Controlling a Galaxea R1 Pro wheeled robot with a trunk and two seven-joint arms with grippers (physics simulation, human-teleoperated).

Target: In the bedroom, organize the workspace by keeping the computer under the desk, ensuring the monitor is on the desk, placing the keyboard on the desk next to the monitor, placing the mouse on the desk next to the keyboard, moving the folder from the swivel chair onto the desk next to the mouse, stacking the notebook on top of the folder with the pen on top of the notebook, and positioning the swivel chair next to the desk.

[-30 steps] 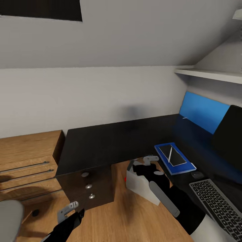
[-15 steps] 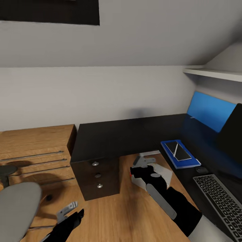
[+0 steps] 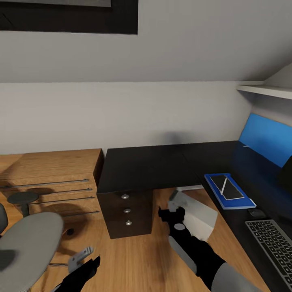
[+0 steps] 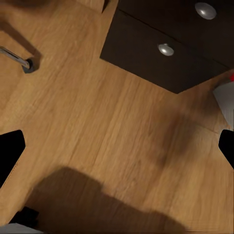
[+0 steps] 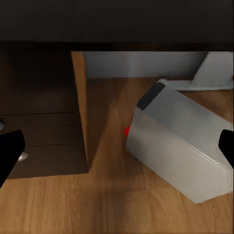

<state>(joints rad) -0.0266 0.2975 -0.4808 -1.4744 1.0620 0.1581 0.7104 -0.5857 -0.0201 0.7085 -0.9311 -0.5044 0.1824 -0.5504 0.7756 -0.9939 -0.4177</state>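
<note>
The black desk [image 3: 162, 166] runs along the wall and down the right side. On it lies the blue folder [image 3: 239, 202], with the dark notebook [image 3: 230, 190] and the white pen [image 3: 223, 185] stacked on top. Nearer me on the desk are the mouse [image 3: 256, 212] and the keyboard [image 3: 273, 245]. The monitor [image 3: 286, 174] is cut by the right edge. The grey computer [image 3: 200, 217] [image 5: 180, 151] stands tilted on the floor at the desk's inner corner. My right gripper [image 3: 172, 211] [image 5: 117, 151] hangs open just left of it. My left gripper [image 3: 81, 259] [image 4: 117, 151] is open over bare floor. The swivel chair [image 3: 28, 247] is at lower left.
The black drawer unit [image 3: 127, 211] [image 4: 170, 44] with silver knobs stands under the desk's left end. A wooden chest of drawers [image 3: 52, 178] is left of it. A blue wall panel [image 3: 267, 138] and a white shelf [image 3: 263, 90] are at the right. Wooden floor lies between chair and desk.
The whole picture has slid right, so the camera has turned left. The chair seat has come further into view. My right gripper now sits left of the computer instead of over it.
</note>
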